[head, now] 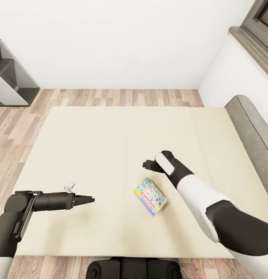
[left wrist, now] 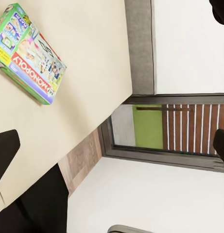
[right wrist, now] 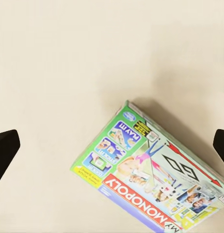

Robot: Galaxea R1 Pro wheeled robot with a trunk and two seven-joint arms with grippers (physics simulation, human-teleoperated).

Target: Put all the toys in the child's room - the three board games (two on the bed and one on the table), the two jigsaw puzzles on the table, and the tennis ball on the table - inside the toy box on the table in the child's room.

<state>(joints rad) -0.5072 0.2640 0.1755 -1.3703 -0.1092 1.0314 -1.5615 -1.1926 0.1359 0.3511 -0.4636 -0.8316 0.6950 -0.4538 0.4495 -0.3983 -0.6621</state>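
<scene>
In the head view, a beige bed [head: 110, 155] with a grey padded frame fills the centre, and one Monopoly box [head: 150, 196] lies flat on it at lower centre-right. The left gripper [head: 87, 200] is seen at lower left, held level above the mattress, its fingers spread apart. The right gripper [head: 149, 164] is seen just above and right of the box, apart from it.

In the left wrist view, the Monopoly box [left wrist: 28, 52] lies at upper left on the mattress; a window [left wrist: 165, 128] is seen at centre right.

In the right wrist view, the Monopoly box [right wrist: 153, 174] lies at lower right, and dark fingertips [right wrist: 4, 153] are spread wide at both edges, holding nothing.
</scene>
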